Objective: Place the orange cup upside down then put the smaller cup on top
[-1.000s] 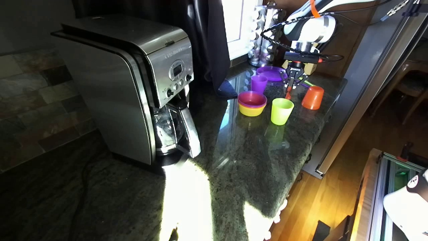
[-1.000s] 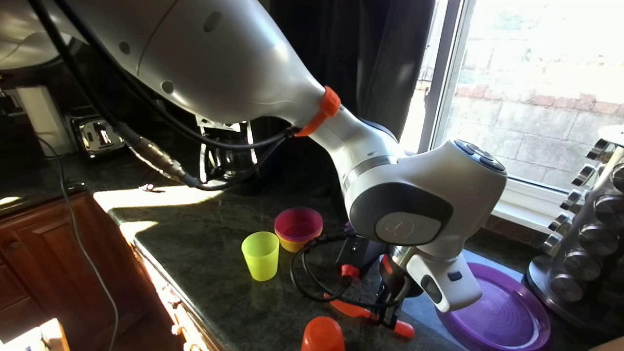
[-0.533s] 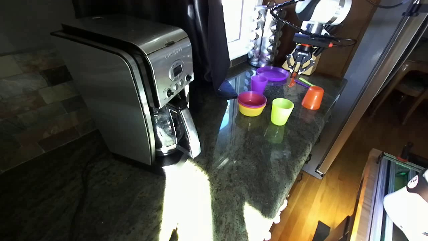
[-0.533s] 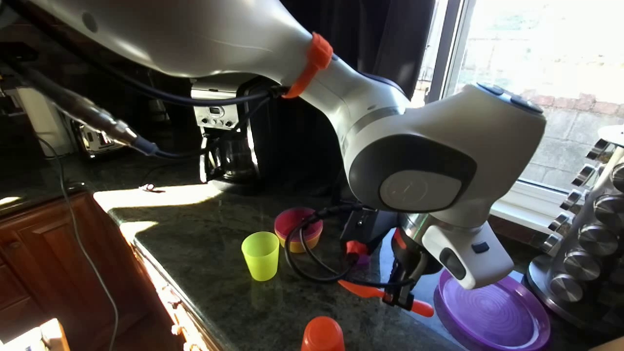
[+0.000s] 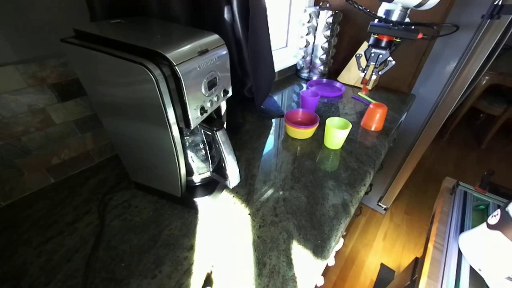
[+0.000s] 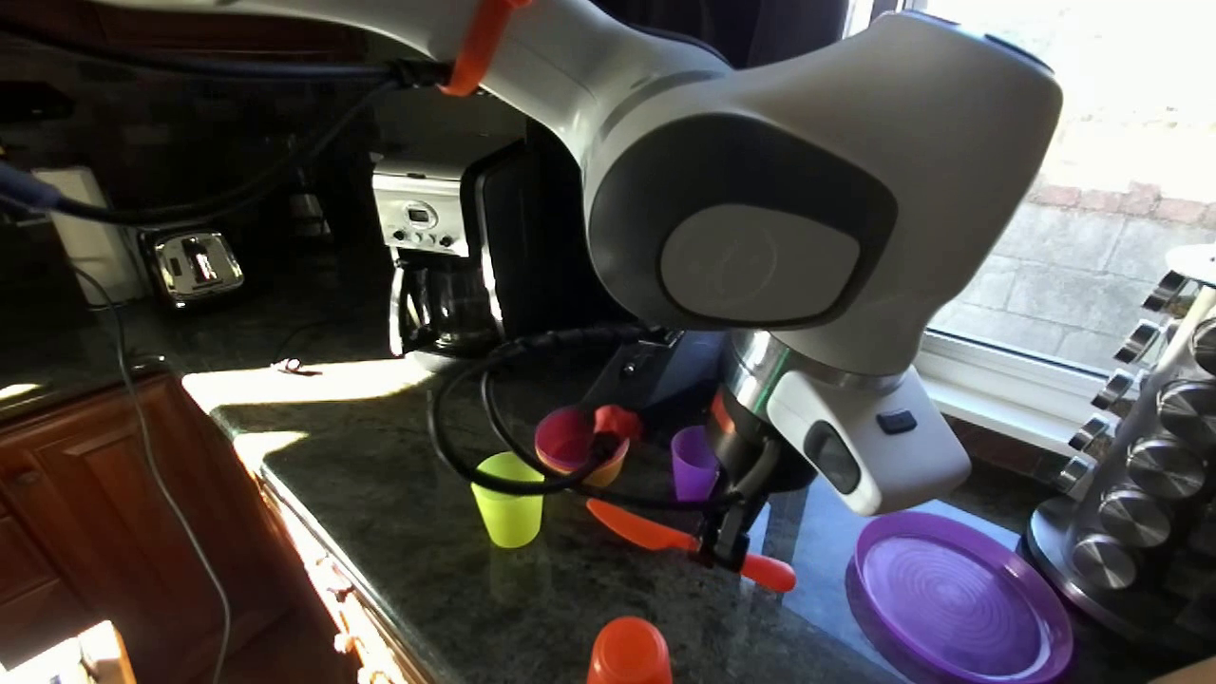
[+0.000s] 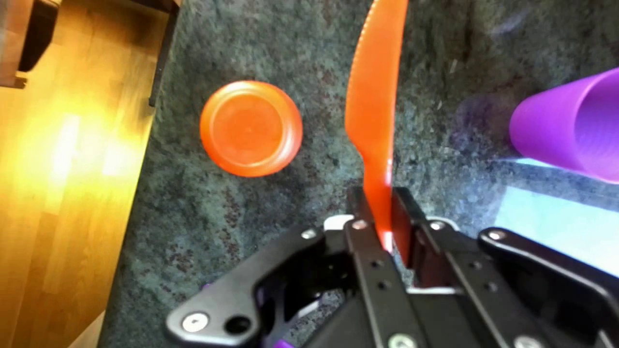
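The orange cup [image 7: 246, 128] stands upside down on the dark counter, its base facing up; both exterior views show it too [image 5: 375, 116]. My gripper [image 7: 380, 199] is shut on an orange plastic knife [image 7: 373, 92], holding it by the handle above the counter. In the wrist view the knife blade points away from the jaws, with the orange cup to its left, apart from it. A lime green cup [image 5: 337, 134] and a purple cup [image 5: 310, 101] stand upright; I cannot tell which is the smaller cup. Nothing rests on the orange cup.
Stacked bowls [image 5: 302, 125] sit between the purple and green cups. A purple plate [image 6: 955, 598] lies near the spice rack [image 6: 1154, 456]. Purple and green utensils [image 5: 365, 97] lie behind the orange cup. A coffee maker [image 5: 152, 104] stands on the counter, whose edge runs near the orange cup.
My gripper has risen from the counter with the orange knife held in it, and moved toward the right in an exterior view. The cups, bowls and plate have stayed put.
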Motion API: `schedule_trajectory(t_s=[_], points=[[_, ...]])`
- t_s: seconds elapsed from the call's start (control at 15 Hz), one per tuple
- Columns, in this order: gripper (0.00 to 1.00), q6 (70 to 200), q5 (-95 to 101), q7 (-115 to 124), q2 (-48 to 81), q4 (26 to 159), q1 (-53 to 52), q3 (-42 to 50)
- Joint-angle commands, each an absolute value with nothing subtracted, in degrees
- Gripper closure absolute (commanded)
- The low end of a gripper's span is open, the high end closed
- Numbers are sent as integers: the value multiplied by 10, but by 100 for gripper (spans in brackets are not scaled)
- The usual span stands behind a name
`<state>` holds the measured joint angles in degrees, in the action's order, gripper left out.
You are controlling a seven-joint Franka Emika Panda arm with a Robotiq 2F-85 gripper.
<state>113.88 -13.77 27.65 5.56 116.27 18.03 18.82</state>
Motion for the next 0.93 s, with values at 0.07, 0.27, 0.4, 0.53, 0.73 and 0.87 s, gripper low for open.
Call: schedule_trajectory(t_s=[0.07,0.27,0.4,0.53,0.73,0.87], points=[[96,1117,-103,320,0,1209,179,191],[96,1169,-83,341,-25,1244,179,188],[96,1187,-75,340,-36,1264,180,186],[96,1206,-71,344,-53,1288,183,185],[96,1227,-66,348,-67,1317,186,184],[96,1233,-70,347,-69,1329,188,184]])
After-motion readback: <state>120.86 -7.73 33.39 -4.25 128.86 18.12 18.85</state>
